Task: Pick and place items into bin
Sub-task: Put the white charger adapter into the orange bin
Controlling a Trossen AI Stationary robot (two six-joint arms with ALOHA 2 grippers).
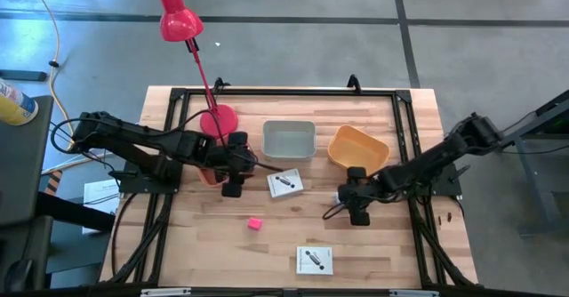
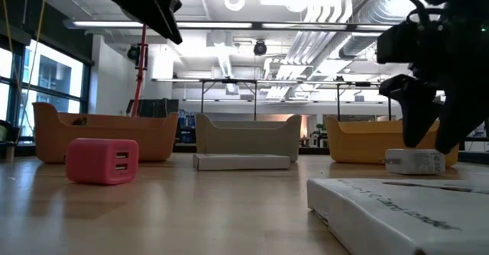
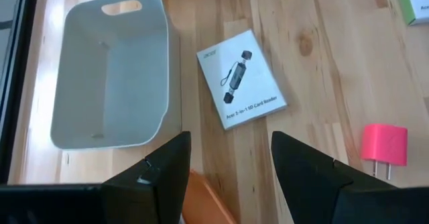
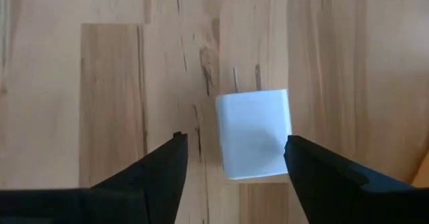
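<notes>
Between the spread fingers of the right hand (image 4: 231, 163) sits a white block (image 4: 255, 133), flat on the bench (image 4: 100, 83) just ahead of the tips. This hand is nearest it. Left hand (image 3: 231, 163) hovers open and empty near the grey bin (image 3: 107, 76). Counted: 2 white packets (image 1: 284, 183) (image 1: 314, 260), 1 pink block (image 1: 255, 223), 2 orange bins (image 1: 357, 148).

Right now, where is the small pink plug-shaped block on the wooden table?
In the high view, the small pink block lies alone on bare wood near the table's middle, to the left of the two white packets.
</notes>
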